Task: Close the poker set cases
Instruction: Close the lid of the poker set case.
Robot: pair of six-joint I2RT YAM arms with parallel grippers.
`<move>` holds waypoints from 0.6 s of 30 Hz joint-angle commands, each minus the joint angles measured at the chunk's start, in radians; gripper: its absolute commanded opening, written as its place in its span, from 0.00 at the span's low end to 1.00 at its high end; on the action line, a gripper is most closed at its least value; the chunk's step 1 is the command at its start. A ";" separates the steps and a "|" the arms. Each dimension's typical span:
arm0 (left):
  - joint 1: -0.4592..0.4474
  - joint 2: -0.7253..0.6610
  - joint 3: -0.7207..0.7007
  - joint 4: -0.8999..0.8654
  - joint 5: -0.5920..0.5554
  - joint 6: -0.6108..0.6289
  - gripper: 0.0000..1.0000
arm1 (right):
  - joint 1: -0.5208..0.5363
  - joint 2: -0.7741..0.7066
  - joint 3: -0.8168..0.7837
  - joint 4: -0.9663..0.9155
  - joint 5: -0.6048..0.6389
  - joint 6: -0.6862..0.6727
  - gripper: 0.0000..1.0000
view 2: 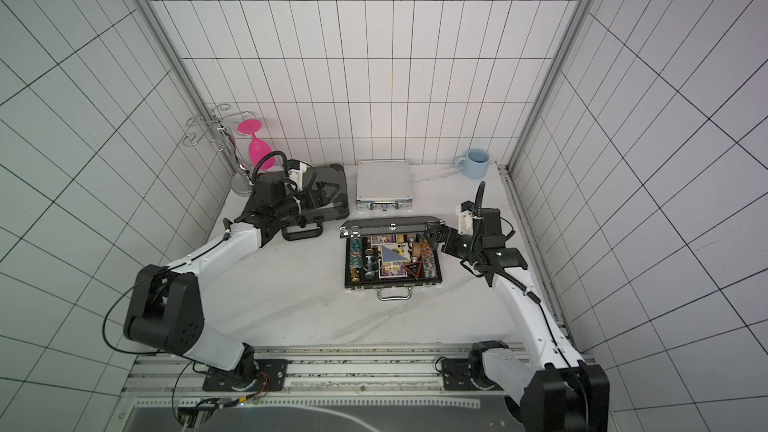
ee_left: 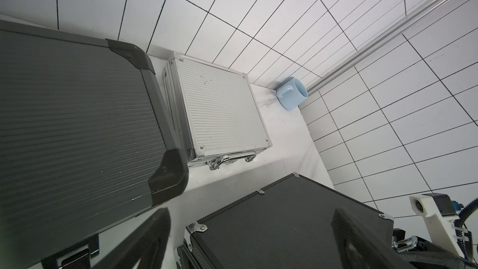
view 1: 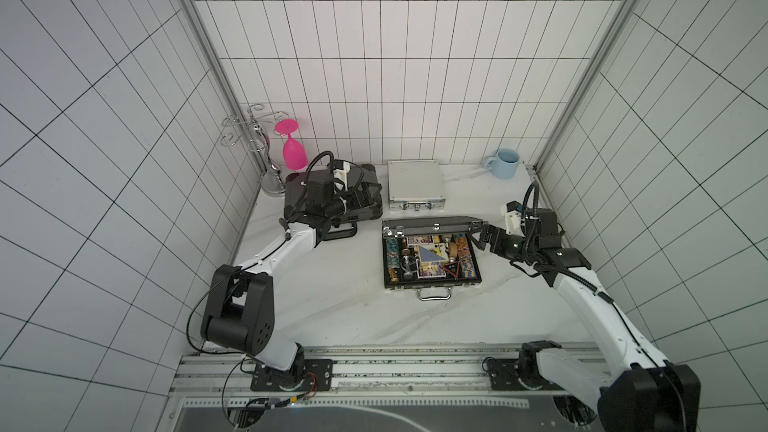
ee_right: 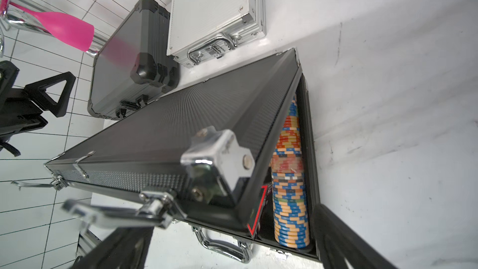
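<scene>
1. On the white table [view 1: 332,313], near the middle, lies the black case [view 1: 434,285] with its handle [view 1: 434,293] toward the robot.
2. Its lid [view 1: 428,224] is half raised and hangs tilted over the base, hinged at the far side, so this case is not closed.
3. Rows of chips [ee_right: 291,203] show in the open wedge under the lid, along the right side of the base.
4. The right gripper [view 1: 477,238] is at the right end of the lid, with its fingers [ee_right: 346,239] spread wide and grasping nothing.
5. In the right wrist view the metal corner [ee_right: 217,161] of the lid sits between the two fingers; whether it touches them I cannot tell.
6. The silver case [view 1: 414,180] lies closed at the back, just behind the black case.
7. The dark grey case [ee_left: 77,112] lies closed at the back left, just beside the silver one.
8. The left gripper [view 1: 371,194] hovers over the right part of the grey case, released and wide, holding nothing.
9. A blue mug [view 1: 505,162] stands in the back right corner, and a pink glass [view 1: 294,151] hangs upside down on a metal rack [view 1: 266,151] in the back left corner.
</scene>
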 commanded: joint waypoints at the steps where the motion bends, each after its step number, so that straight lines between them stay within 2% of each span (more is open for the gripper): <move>1: -0.021 -0.027 -0.009 -0.031 -0.012 0.007 0.98 | 0.002 0.016 -0.038 -0.068 0.052 -0.001 0.99; 4: -0.044 -0.052 -0.013 -0.098 -0.014 0.038 0.97 | 0.017 -0.010 -0.075 -0.064 0.037 0.016 1.00; 8: -0.056 -0.071 -0.041 -0.114 -0.078 0.062 0.98 | 0.038 -0.056 -0.077 -0.102 0.111 0.012 1.00; 13: -0.055 -0.034 -0.019 -0.131 -0.105 0.037 0.97 | 0.068 -0.116 0.022 -0.203 0.246 -0.002 1.00; 18: -0.056 -0.010 -0.022 -0.111 -0.122 0.021 0.97 | 0.073 -0.101 0.139 -0.257 0.298 -0.038 1.00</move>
